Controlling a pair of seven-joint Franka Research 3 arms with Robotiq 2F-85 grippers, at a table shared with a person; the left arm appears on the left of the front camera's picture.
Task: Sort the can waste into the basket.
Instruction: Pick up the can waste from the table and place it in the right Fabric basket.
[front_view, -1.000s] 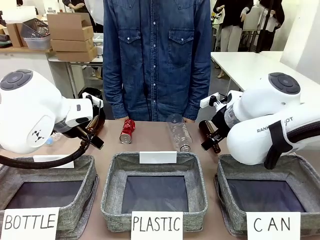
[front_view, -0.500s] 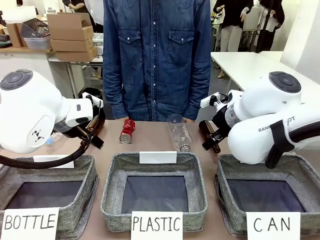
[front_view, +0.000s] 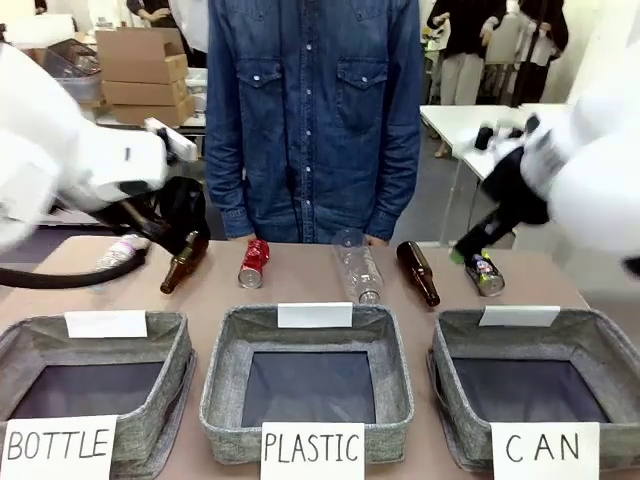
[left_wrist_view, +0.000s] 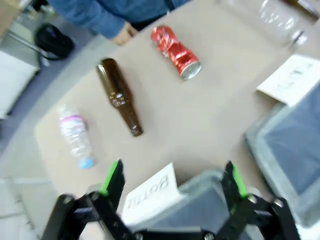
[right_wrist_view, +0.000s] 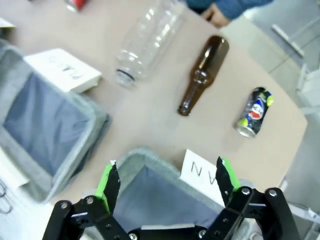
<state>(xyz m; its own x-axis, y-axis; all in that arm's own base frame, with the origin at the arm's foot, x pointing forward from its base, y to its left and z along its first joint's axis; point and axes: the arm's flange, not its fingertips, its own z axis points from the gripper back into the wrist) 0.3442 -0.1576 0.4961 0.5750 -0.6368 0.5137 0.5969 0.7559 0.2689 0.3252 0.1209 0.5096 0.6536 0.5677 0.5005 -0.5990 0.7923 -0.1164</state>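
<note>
The left jaws and right jaws both stand spread wide, gripping nothing. The right pair hangs over the CAN basket (front_view: 590, 345). The red can (front_view: 253, 263) lies on the table (front_view: 300, 290) between a brown bottle (front_view: 185, 262) and a clear plastic bottle (front_view: 358, 268). The dark blue can (front_view: 485, 273) lies just beyond the CAN basket, apparently clear of its rim.

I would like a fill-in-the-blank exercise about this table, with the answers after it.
The red can lies behind the middle basket, signed ____. The basket nearest the dark can is signed ____. Both the left gripper and the right gripper are ____.
Missing words: PLASTIC; CAN; open.
</note>
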